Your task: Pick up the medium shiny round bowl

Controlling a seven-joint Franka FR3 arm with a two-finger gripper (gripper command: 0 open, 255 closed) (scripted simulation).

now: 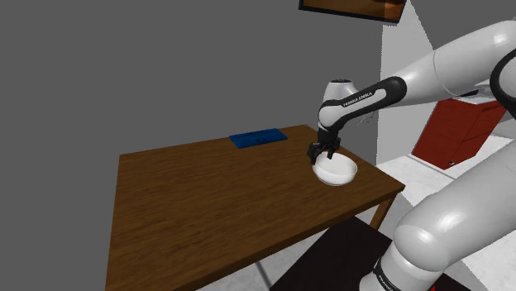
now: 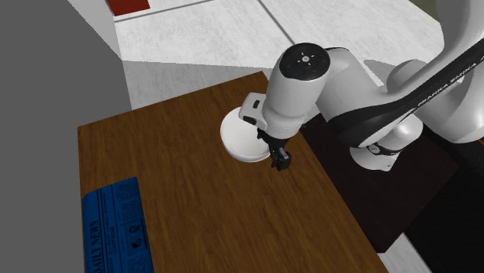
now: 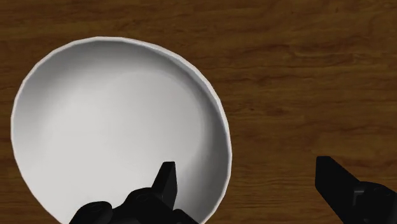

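Soft, even light covers the wooden table (image 1: 207,198). Grey shading rings the white bowl (image 3: 114,127), brightest at its centre.

A brown wooden table (image 1: 215,198) stands against a grey wall (image 1: 124,74). A blue magazine (image 1: 257,137) lies flat near the wall edge. A red cabinet (image 1: 453,132) stands well apart on pale floor (image 1: 430,169).

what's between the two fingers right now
In the wrist view, the rim of the white bowl and bare wooden table lie between the open fingers, one over the bowl, one outside it.
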